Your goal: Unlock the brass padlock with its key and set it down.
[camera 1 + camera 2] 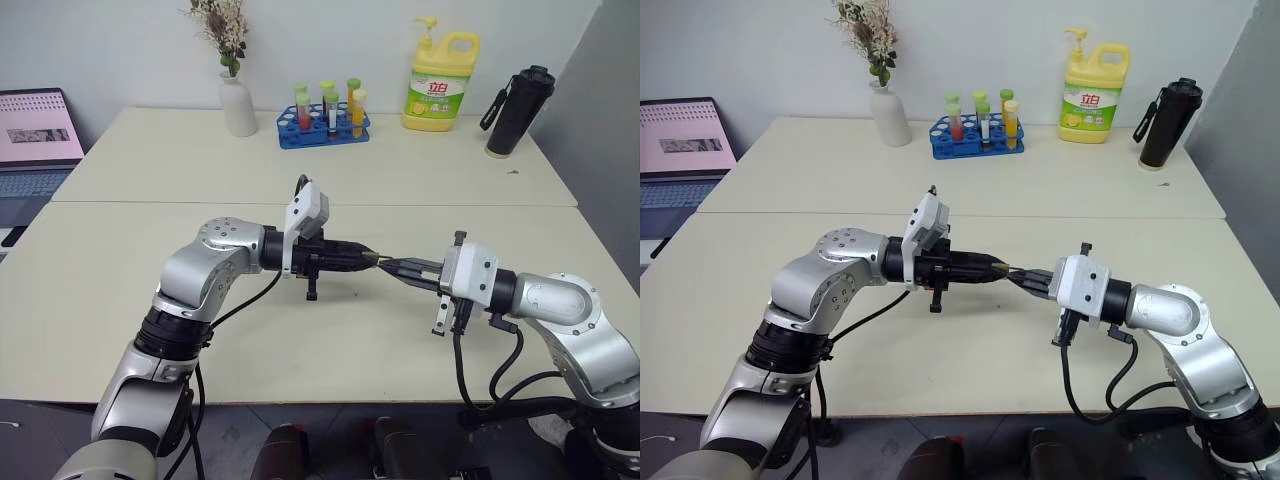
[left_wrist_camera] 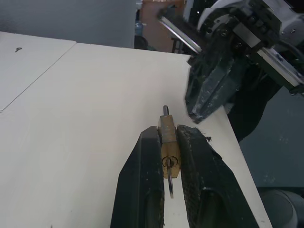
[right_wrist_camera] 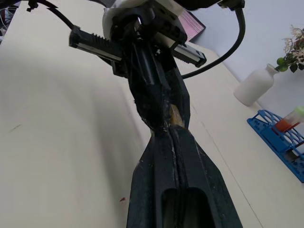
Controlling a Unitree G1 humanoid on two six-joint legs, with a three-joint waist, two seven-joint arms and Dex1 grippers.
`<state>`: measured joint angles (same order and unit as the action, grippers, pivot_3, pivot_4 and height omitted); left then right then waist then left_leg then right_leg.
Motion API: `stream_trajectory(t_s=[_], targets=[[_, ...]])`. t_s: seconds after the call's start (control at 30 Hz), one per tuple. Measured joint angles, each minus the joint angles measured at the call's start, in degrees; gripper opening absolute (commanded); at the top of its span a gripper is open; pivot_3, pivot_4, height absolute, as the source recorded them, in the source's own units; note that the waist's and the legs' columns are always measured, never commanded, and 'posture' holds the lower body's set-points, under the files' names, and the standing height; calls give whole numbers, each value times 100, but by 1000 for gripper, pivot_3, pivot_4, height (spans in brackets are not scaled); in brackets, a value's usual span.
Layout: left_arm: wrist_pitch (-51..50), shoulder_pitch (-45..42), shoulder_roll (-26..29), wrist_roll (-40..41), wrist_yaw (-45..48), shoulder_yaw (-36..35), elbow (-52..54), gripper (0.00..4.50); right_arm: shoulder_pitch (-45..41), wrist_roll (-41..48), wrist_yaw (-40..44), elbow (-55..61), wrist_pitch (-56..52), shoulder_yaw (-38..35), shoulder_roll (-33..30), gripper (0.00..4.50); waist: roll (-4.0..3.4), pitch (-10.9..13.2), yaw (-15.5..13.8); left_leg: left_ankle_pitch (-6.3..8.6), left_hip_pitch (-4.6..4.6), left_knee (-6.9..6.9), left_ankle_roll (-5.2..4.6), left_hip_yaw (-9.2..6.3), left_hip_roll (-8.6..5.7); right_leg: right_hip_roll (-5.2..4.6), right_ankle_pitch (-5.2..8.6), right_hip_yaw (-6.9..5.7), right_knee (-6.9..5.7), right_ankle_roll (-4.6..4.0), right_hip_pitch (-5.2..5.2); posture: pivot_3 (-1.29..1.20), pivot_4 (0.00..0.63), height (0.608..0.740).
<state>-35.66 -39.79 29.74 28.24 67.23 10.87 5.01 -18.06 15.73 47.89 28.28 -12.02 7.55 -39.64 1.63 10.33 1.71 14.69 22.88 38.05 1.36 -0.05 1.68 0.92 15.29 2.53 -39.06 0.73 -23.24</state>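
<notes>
Both arms reach in over the near half of the table [image 1: 120, 300], meeting tip to tip above it. On the robot's left, the left gripper [image 1: 362, 258] points sideways toward the other arm, and its fingers [image 2: 142, 180] are clamped on the brass padlock [image 2: 169, 142], which sits squeezed between the two black pads. In the left wrist view the lock's golden body stands up between them, with the key [image 2: 170, 175] in the keyhole at its lower face and the thin ring hanging from it; a short stub of the silver shackle pokes out at the far end of the body. From the head views the padlock is only a small golden glint at the fingertips (too small there to make out more).

Facing it from the robot's right, the right gripper [image 1: 398, 267] has its fingers [image 3: 180, 156] pressed together, nothing visible between them. Their tips sit right against the left gripper's tips, beside the padlock; whether they actually touch the lock I cannot tell.

Farther back, across the seam between the two table tops, a blue rack of coloured test tubes [image 1: 322, 125] stands near the middle. A white vase [image 1: 238, 105] with dried flowers is to its left, a yellow detergent bottle [image 1: 440, 85] with a pump to its right, and a black flask [image 1: 518, 110] beyond that near the far right corner. At the far left edge, an open laptop [image 1: 35, 140] shows a pink screen.
</notes>
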Motion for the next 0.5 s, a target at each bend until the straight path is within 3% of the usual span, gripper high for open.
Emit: stream_trajectory(t_s=[0.5], targets=[[-55,197,177,116,170,-1,400,153,-126,-291,273,-372,81,107,34,0,0,0,-3,0,1,0,0,-1,0,0,0,-2,0,1,0,0,150,740]])
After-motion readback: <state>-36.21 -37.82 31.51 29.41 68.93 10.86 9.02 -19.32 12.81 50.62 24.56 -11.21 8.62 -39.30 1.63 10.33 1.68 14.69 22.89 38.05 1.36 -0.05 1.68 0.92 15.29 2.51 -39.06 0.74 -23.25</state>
